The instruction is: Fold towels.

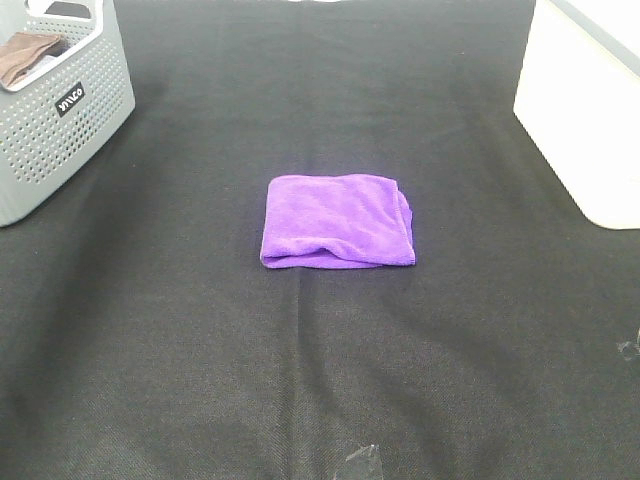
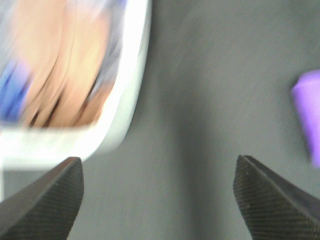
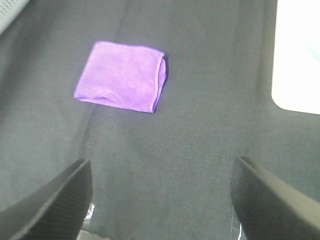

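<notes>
- Two containers stand at the far corners of the black cloth-covered surface [image 1: 300, 400], one on each side in the high view.
- The grey perforated basket [image 1: 60, 130] sits at the far left; it has a handle slot in its rim and a small black label on its wall.
- Inside the basket lies a brown cloth [image 1: 25, 55], bunched near the rim. The blurred left wrist view also shows something blue in there beside the brown, but what it is cannot be told.
- The white bin [image 1: 585, 110] sits at the far right, with plain smooth walls; its inside is not visible from any view.
- The purple towel [image 1: 338, 221] lies on the surface about midway between the two containers, well apart from both. It is folded into a compact, roughly square pad, with layered edges showing at its right side and a rounded fold along its near edge.
- The left gripper [image 2: 160, 200] hangs over bare surface, its dark textured fingers [image 2: 45, 205] spread wide with nothing between them; the basket's pale rim is just beyond them, and the towel's edge shows at the side.
- The right gripper [image 3: 160, 200] likewise has its fingers [image 3: 50, 205] spread wide and empty, above bare surface, with the towel lying apart beyond them.
</notes>
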You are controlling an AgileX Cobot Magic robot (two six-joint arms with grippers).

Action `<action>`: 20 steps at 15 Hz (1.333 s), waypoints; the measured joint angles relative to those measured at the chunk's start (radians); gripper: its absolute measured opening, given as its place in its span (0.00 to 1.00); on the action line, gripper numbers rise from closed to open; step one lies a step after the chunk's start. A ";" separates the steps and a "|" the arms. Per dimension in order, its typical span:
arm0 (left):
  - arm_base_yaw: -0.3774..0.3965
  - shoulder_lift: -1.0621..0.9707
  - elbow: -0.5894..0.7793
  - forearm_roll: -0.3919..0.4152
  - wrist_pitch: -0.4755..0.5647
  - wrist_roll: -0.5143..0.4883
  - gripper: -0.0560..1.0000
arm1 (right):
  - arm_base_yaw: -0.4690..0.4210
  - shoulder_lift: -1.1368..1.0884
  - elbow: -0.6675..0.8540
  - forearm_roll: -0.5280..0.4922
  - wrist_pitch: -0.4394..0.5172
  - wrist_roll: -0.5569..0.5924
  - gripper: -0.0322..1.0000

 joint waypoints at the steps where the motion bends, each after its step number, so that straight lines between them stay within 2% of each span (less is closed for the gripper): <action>1: 0.018 -0.100 0.120 -0.001 0.000 0.002 0.77 | 0.000 -0.050 0.026 0.000 0.000 0.000 0.74; 5: 0.026 -0.530 0.550 -0.005 -0.006 -0.026 0.77 | 0.000 -0.302 0.190 0.023 0.000 -0.002 0.74; 9: 0.026 -0.979 0.851 -0.005 -0.074 -0.046 0.77 | 0.000 -0.558 0.356 0.027 0.001 -0.088 0.74; 12: 0.026 -1.231 0.977 -0.006 -0.049 -0.046 0.77 | 0.000 -0.716 0.461 0.027 0.001 -0.100 0.74; 13: 0.026 -1.347 1.021 -0.006 -0.008 -0.036 0.77 | 0.000 -0.791 0.517 0.027 0.002 -0.114 0.74; 15: 0.026 -1.481 1.070 -0.005 0.000 0.000 0.77 | 0.000 -0.897 0.583 0.026 0.002 -0.125 0.74; 18: 0.026 -1.603 1.145 -0.021 0.008 0.007 0.77 | 0.000 -0.983 0.667 -0.008 0.005 -0.119 0.74; 20: 0.026 -1.605 1.167 -0.043 0.009 0.023 0.77 | 0.000 -0.983 0.721 -0.052 0.005 -0.079 0.74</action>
